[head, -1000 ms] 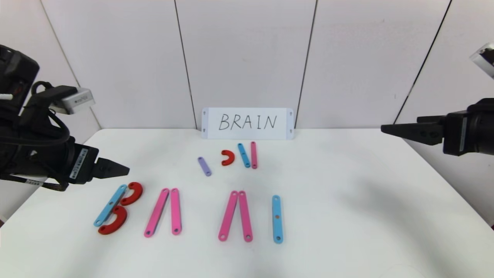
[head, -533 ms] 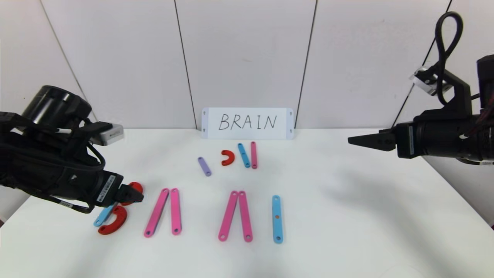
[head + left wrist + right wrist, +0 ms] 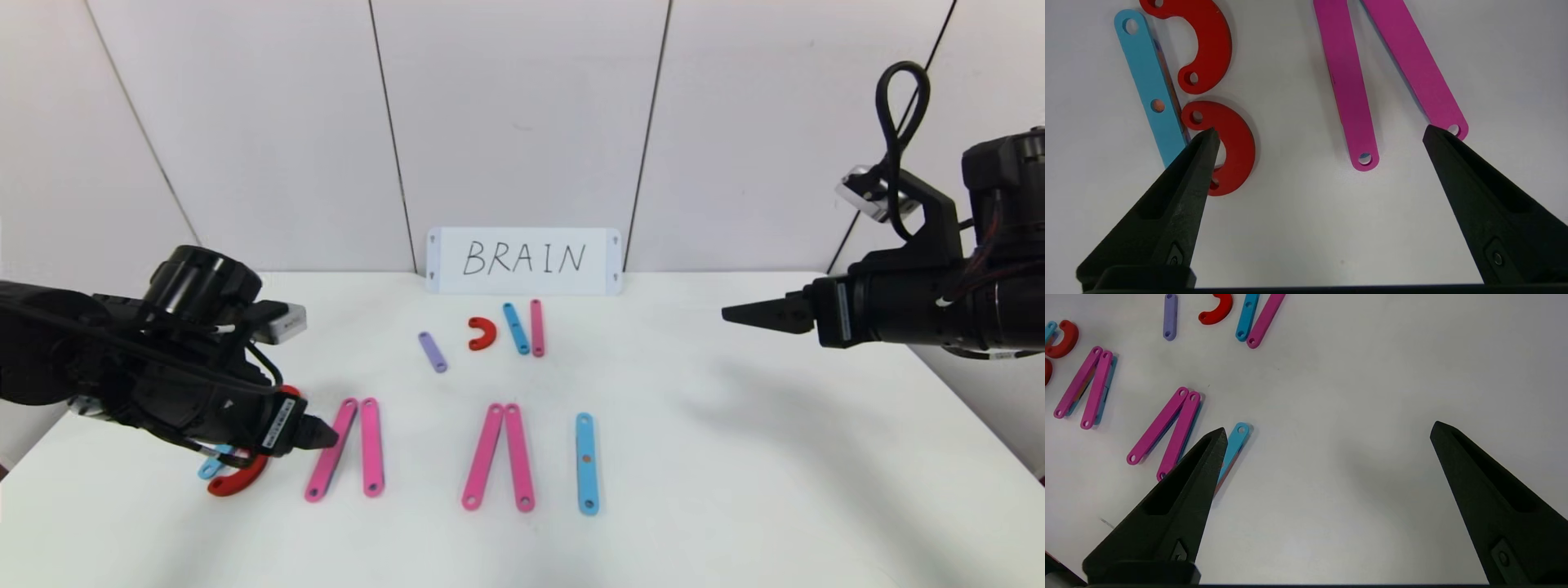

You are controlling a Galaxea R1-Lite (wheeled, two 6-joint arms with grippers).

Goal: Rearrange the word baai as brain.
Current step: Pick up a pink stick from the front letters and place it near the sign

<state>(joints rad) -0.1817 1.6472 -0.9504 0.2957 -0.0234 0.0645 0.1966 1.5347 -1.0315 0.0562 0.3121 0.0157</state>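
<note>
The word baai lies along the table's front. The B, a blue strip (image 3: 1149, 85) with two red curves (image 3: 1237, 147), is mostly hidden under my left arm in the head view. Then come two pairs of pink strips (image 3: 331, 449) (image 3: 483, 456) and a blue strip (image 3: 586, 463). My left gripper (image 3: 326, 435) is open and empty, low over the table between the B and the first pink pair (image 3: 1347, 90). My right gripper (image 3: 731, 314) is open and empty, above the table's right side, apart from the blue strip (image 3: 1233, 447).
Spare pieces lie behind the word: a purple strip (image 3: 433, 352), a red curve (image 3: 482, 333), a blue strip (image 3: 515, 328) and a pink strip (image 3: 536, 327). A white card (image 3: 523, 260) with handwritten BRAIN stands against the back wall.
My left arm has come down and to the right, over the B, towards the first pink pair. My right arm has moved left over the table's right side.
</note>
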